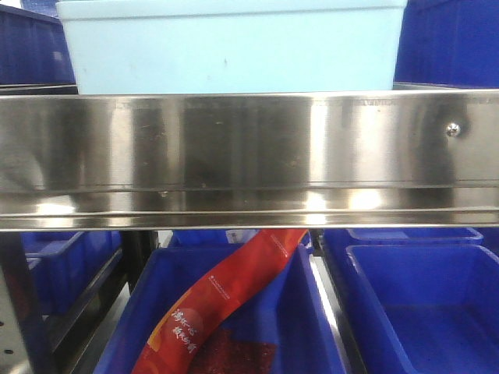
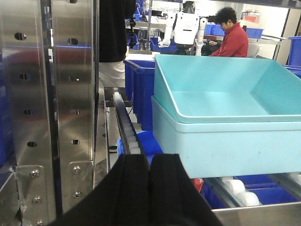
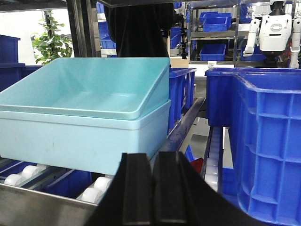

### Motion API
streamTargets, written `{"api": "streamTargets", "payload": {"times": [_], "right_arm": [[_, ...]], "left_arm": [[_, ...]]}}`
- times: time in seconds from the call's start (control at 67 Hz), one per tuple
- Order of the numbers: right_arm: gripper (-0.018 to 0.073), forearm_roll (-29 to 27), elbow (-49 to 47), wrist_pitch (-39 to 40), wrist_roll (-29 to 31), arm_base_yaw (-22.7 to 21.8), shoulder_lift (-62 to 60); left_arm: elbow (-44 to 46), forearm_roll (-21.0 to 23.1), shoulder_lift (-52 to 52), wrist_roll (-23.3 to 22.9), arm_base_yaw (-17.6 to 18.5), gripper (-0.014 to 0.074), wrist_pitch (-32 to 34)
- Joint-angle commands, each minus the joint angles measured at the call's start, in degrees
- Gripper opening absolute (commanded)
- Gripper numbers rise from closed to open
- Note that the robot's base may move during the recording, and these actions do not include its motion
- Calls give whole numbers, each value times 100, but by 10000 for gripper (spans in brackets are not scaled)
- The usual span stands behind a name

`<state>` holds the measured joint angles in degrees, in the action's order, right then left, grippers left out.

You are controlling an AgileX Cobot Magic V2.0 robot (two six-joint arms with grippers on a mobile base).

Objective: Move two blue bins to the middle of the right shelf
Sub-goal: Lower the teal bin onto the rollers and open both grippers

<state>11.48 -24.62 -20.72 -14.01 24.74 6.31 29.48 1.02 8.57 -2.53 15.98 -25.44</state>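
Note:
Two pale blue bins sit nested on the right shelf's white rollers (image 2: 126, 127). The upper bin (image 2: 221, 94) lies tilted inside the lower bin (image 2: 225, 148). In the front view their wall (image 1: 230, 47) rises just behind the shelf's shiny front rail (image 1: 249, 156). My left gripper (image 2: 149, 157) is shut and empty, just short of the stack's near left corner. My right gripper (image 3: 154, 156) is also shut and empty, near the stack's right corner; there the tilted bin (image 3: 89, 89) rests in the lower one (image 3: 80, 141).
A perforated steel upright (image 2: 70, 84) stands close on the left. A dark blue bin (image 3: 263, 141) flanks the stack on the right, others (image 2: 141, 89) behind. Below the rail are dark blue bins (image 1: 421, 312) and a red packet (image 1: 218, 304). A person in red (image 2: 233, 37) sits beyond.

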Motion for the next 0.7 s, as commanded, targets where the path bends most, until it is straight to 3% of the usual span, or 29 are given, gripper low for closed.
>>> {"api": "streamTargets", "payload": {"times": [0.0, 0.179, 0.328, 0.463, 0.687], "right_arm": [[-162, 82, 12, 150, -6, -27, -26], [-162, 82, 12, 150, -6, -27, -26], [-162, 82, 12, 150, -6, -27, -26], [-162, 82, 12, 150, -6, -27, -26], [-162, 82, 12, 150, -6, -27, -26]], "left_arm": [[-7, -3, -29, -19, -27, -111, 82], [-6, -137, -58, -19, -81, -111, 10], [-242, -140, -272, -19, -481, -111, 113], [-1037, -140, -744, -19, -842, -111, 490], [-2364, -140, -857, -19, -741, -111, 1489]]}}
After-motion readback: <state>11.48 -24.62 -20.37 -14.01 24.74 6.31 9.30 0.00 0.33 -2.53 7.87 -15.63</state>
